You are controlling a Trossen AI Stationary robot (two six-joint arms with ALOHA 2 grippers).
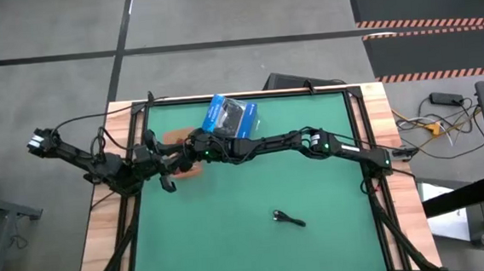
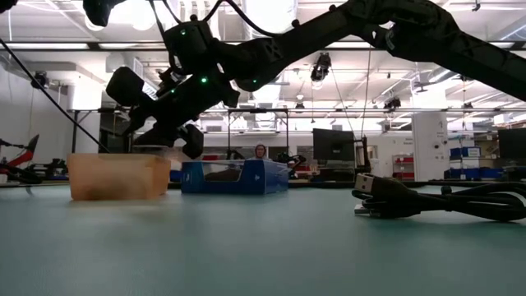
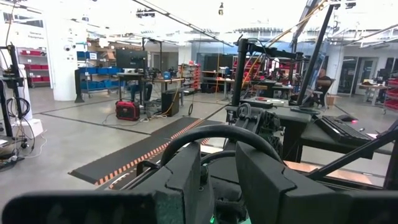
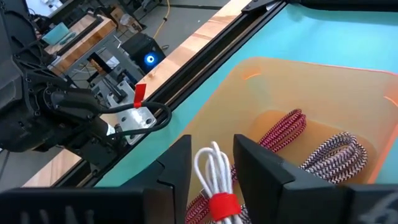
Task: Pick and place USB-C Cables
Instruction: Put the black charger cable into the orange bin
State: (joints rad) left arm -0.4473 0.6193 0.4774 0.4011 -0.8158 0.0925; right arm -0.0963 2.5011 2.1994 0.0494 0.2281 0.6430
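While your right gripper [image 4: 211,163] hangs over the brown tray [image 4: 348,81], its fingers [image 4: 177,165] are partly open around the white cable [image 4: 214,171] with the red tie. In the tray lie the dark red cable [image 4: 283,129] and the grey braided cable [image 4: 333,152]. The black cable [image 1: 289,218] sits well apart on the green mat [image 1: 231,230]. Left gripper [image 3: 214,177] waits beside the tray, fingers released.
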